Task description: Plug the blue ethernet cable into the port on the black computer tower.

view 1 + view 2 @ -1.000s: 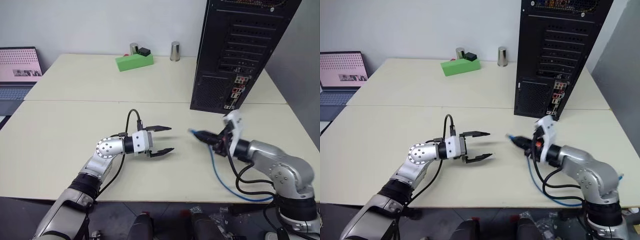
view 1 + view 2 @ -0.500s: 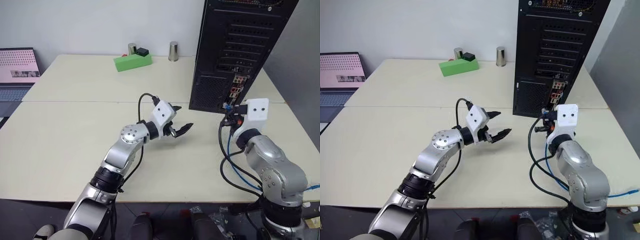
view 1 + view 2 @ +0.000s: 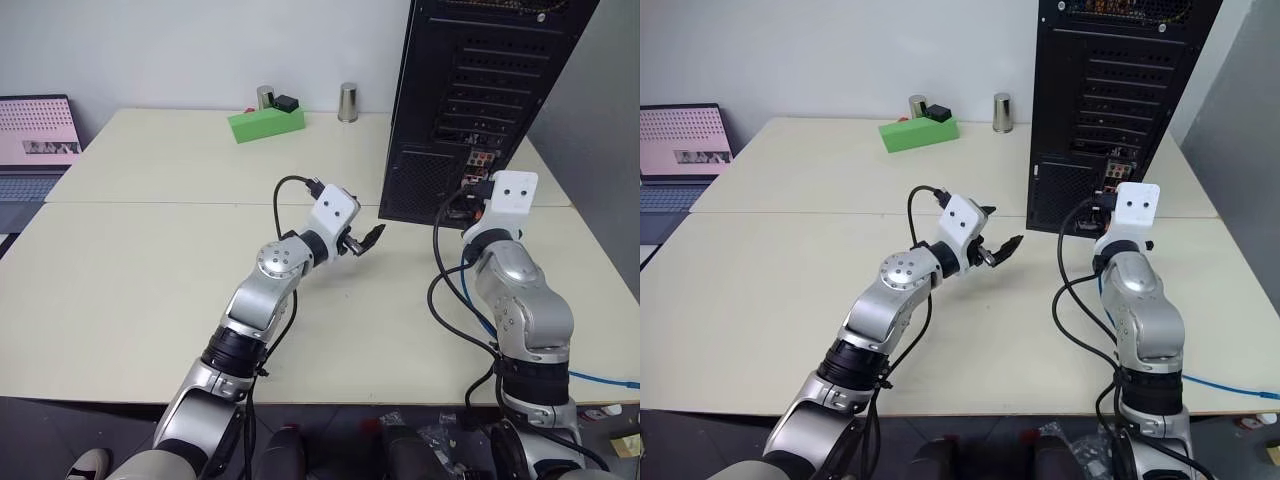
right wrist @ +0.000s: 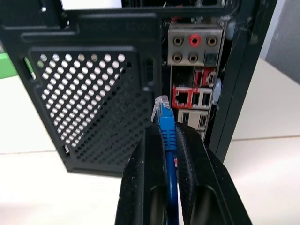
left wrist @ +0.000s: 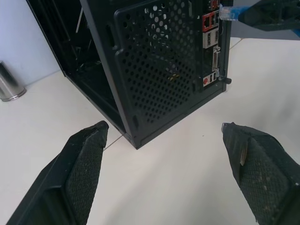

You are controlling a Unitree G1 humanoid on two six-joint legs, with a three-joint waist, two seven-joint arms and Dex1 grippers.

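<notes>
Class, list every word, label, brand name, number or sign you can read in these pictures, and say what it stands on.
None can be read.
Laptop screen: rows of marks on pink, too small to read.
Black computer tower: coloured sockets on its rear panel, no legible lettering.
Green block: no text visible.

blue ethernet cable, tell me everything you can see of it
The blue ethernet cable is a thin bright-blue cord ending in a small clear plastic plug. The right gripper is shut on it just behind the plug, which points at the port panel of the black computer tower, not yet inserted. Its slack trails off the table edge.
</notes>
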